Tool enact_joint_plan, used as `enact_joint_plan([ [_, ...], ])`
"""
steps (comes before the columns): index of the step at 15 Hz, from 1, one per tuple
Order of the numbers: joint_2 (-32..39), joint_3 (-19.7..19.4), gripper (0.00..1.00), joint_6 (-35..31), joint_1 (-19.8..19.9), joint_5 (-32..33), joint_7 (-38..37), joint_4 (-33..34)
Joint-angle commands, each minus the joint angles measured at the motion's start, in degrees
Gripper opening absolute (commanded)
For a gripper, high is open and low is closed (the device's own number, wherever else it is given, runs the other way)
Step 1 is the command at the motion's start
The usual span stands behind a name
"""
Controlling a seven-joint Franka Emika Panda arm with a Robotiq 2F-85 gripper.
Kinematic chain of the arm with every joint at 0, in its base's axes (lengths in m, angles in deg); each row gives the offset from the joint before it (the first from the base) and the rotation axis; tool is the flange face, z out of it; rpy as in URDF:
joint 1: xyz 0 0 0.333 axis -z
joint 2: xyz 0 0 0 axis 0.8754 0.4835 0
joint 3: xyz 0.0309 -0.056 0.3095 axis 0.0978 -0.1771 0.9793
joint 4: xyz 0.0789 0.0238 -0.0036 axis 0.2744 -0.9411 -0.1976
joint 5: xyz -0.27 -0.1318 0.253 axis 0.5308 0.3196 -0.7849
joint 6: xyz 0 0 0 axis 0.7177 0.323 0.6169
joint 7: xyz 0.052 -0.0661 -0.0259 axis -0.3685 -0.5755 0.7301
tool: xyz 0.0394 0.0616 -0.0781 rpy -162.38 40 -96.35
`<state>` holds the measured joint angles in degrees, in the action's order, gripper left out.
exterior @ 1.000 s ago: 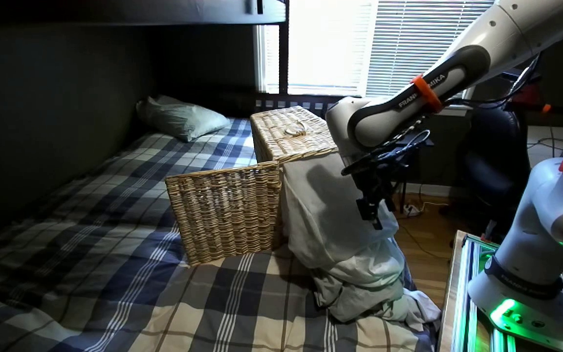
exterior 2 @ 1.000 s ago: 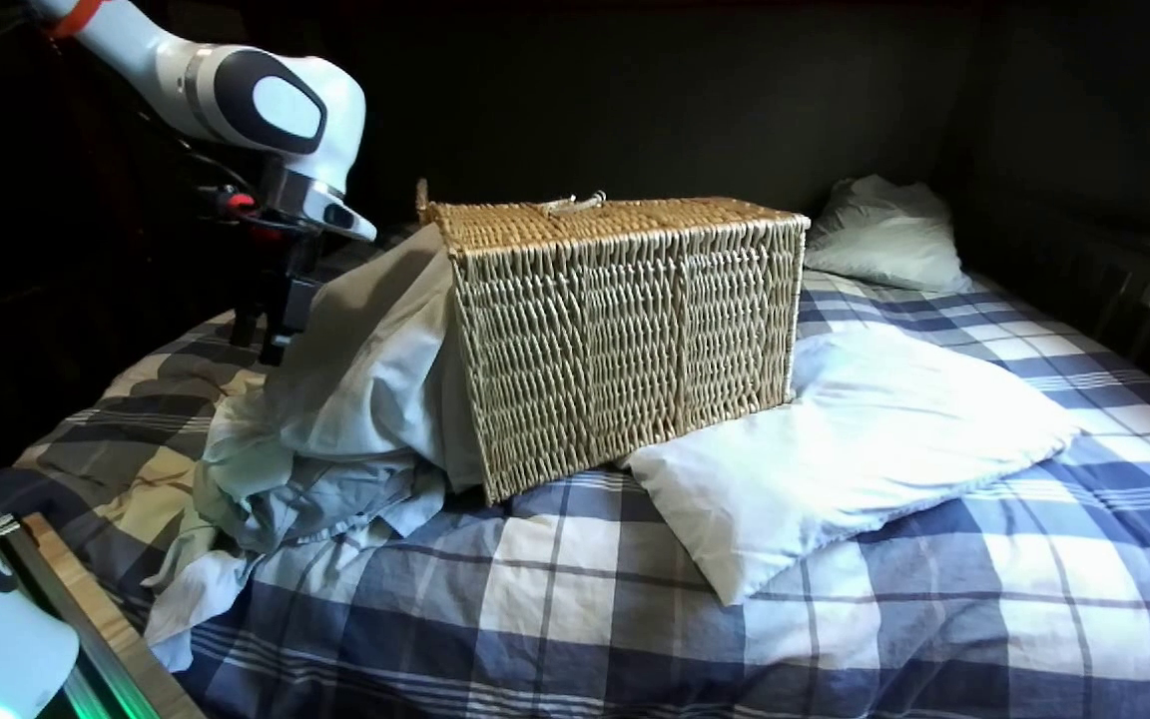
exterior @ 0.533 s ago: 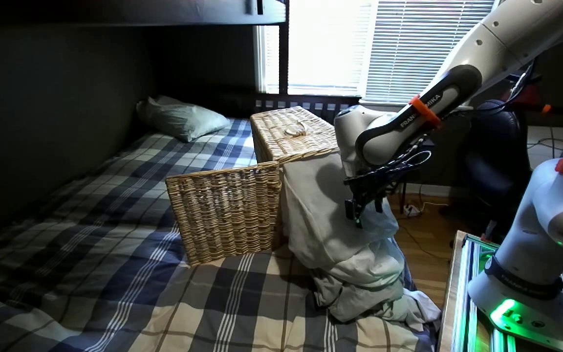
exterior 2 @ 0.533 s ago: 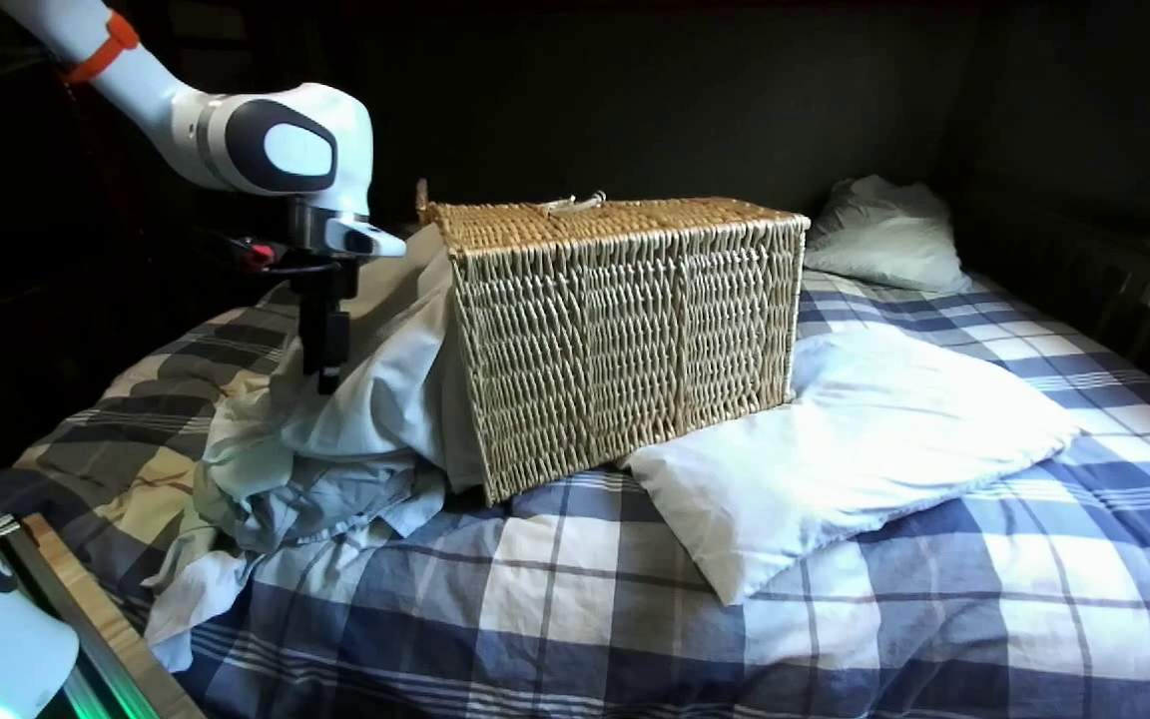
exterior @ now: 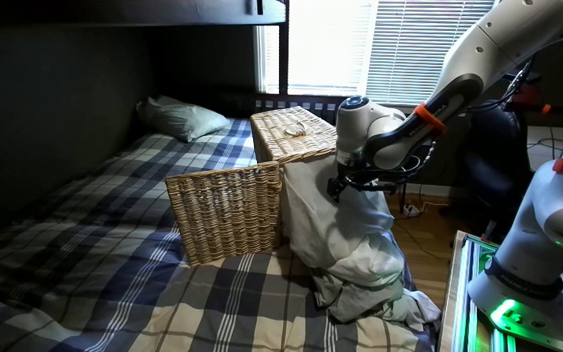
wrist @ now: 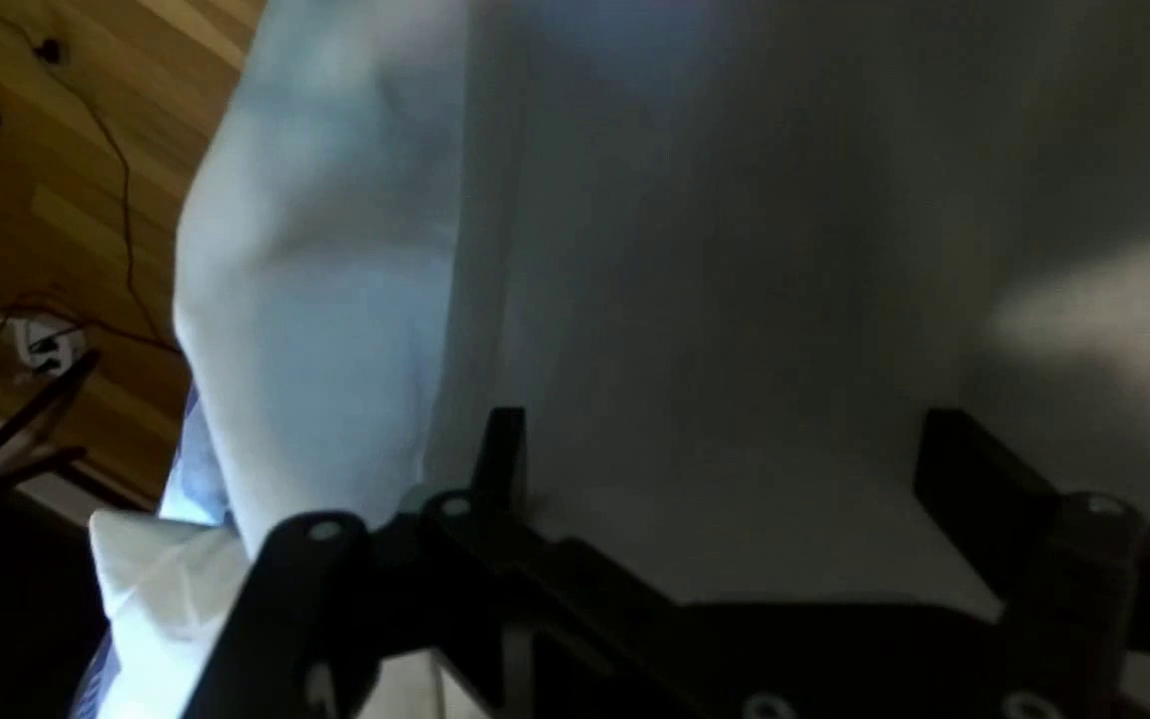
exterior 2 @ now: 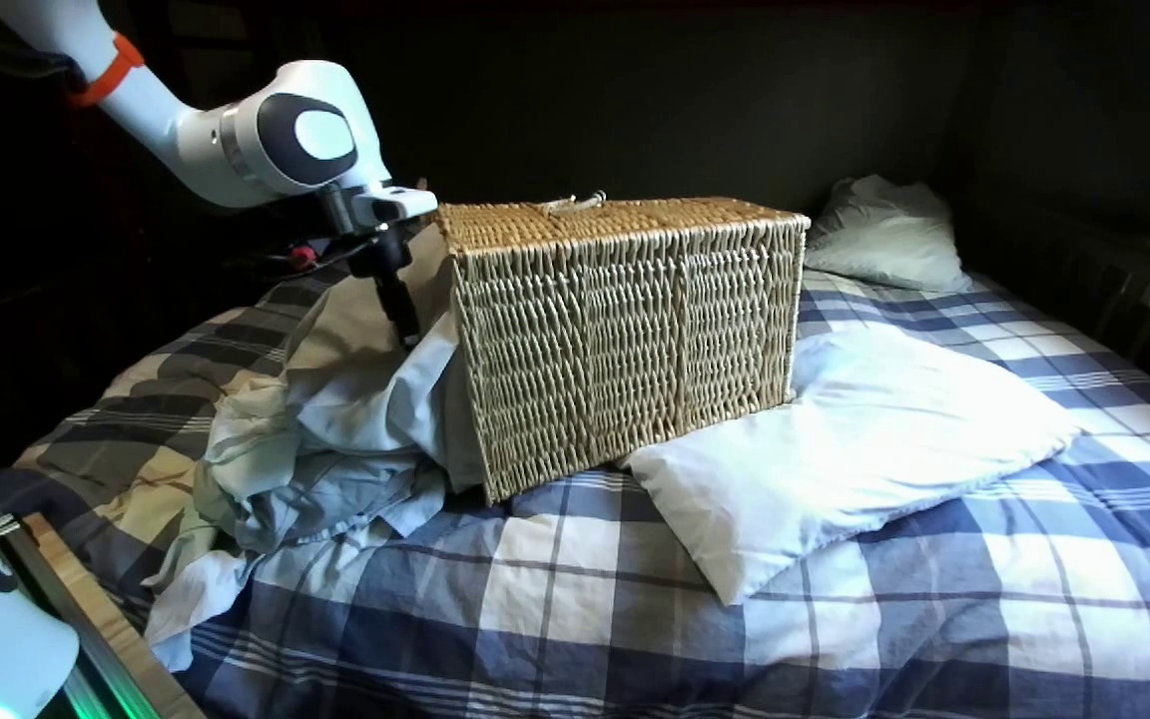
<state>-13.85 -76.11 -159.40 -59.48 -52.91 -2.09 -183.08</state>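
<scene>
Your pincer (exterior 2: 409, 337) has swung nearer the wicker basket (exterior 2: 625, 350). Left to right: pale cloth (exterior 2: 345, 409) hangs from the basket's open end, your pincer points at it, spread wide, then comes the basket. Looks like you're reaching; pinching would need a loose fold.
</scene>
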Motion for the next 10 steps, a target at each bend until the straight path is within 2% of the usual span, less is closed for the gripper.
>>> enact_joint_plan([
  [1, 1.7, -0.1, 1.0, -1.4, 0.9, 15.7, -13.6, 3.1],
  [3, 4.5, -0.4, 1.0, -0.9, 0.9, 24.6, -20.9, 5.4],
  [5, 7.5, -1.0, 1.0, -1.7, 0.3, 28.6, -24.4, 7.6],
  [10, 15.4, -2.4, 1.0, -1.7, -1.2, 35.1, -25.3, 14.7],
])
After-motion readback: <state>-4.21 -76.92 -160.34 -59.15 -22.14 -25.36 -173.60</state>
